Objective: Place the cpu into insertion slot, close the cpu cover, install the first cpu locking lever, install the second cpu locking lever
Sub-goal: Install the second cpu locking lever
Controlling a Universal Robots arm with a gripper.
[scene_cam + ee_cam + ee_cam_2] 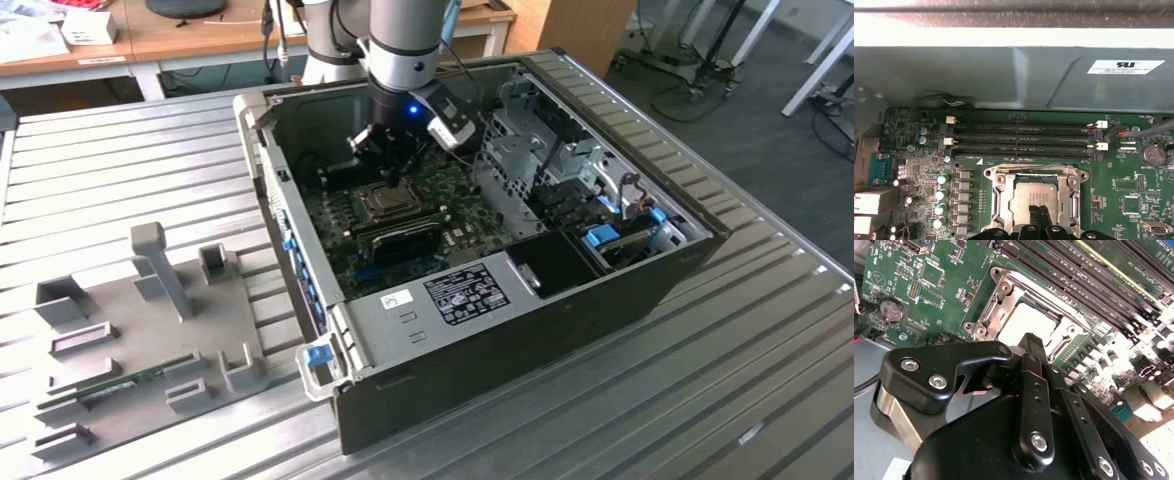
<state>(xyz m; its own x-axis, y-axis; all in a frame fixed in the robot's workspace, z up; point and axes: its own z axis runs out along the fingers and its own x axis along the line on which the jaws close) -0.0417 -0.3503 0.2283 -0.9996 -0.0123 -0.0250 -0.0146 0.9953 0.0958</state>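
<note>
The cpu, a dull grey square chip, lies flat in the insertion slot on the green board inside the open computer case; it also shows in the exterior view. The silvery cpu cover lies down around the chip, which shows through its cut-out. My gripper hangs directly over the near half of the chip with its two black fingers pressed together and nothing between them. In the second wrist view the fingertips hover at the bright cpu. From outside, the gripper stands just above the socket.
Long black memory slots run beside the socket, below the case wall. A coin battery and a row of capacitors flank it. A metal drive cage fills the case's other side. A grey fixture tray lies on the slatted table.
</note>
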